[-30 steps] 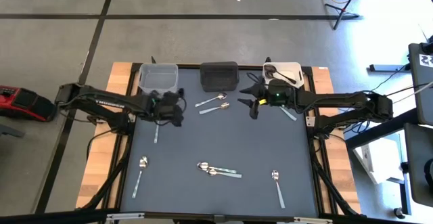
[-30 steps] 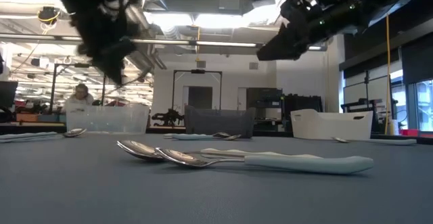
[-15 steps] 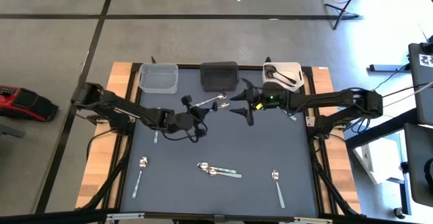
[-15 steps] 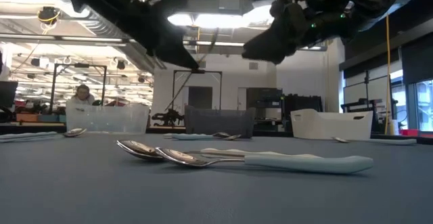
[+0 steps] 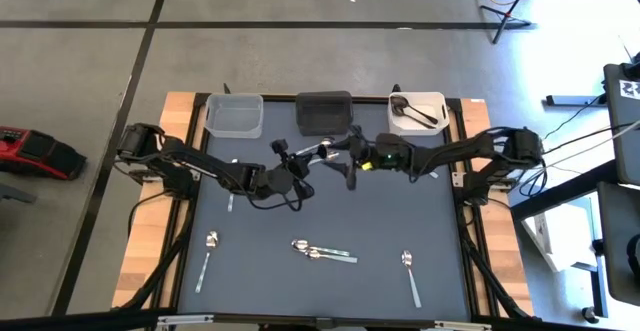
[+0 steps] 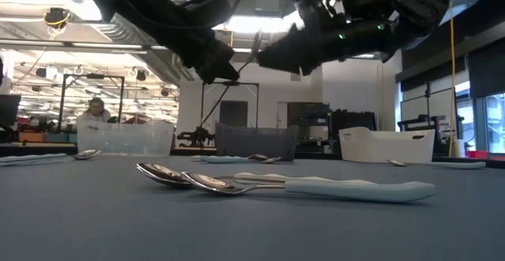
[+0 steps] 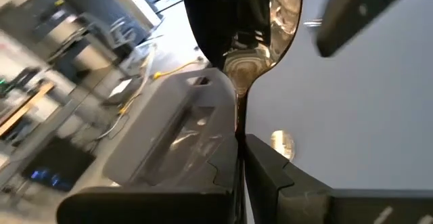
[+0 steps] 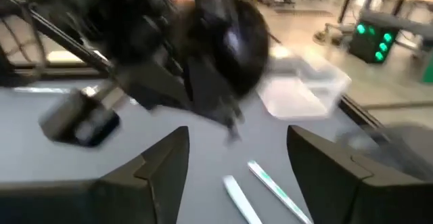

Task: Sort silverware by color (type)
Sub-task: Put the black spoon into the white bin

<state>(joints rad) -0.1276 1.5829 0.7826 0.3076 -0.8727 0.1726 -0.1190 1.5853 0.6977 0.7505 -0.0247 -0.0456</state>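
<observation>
Silverware sorting is in its early part, as far as you can judge from here. Two dark spoons lie in the white bin, the bin to the right of the black bin along the table's far edge. The clear bin, on the black bin's left, shows nothing inside. You cannot tell from the high view what, if anything, sits in the black bin.

Your left gripper hangs over the mat just in front of the black bin, a little to its left. In the left wrist view its fingers are pinched on the neck of a dark spoon, so one spoon is in hand and off the table. The low view shows it as a thin sliver standing up from that gripper. Your right gripper is also just in front of the black bin, close beside the left one. Its fingers are spread wide with nothing between them, facing the left gripper. That looks like a handover about to be set up, though it is only a guess.

The rest is not yet sorted:
- A pair of silver spoons lies touching, well in front of the black bin near the table's front.
- One spoon lies to the right of that pair.
- One spoon lies to the pair's left.
- Another spoon lies partly under the left arm, in front of the clear bin.

So most of the sorting lies ahead of you.
</observation>
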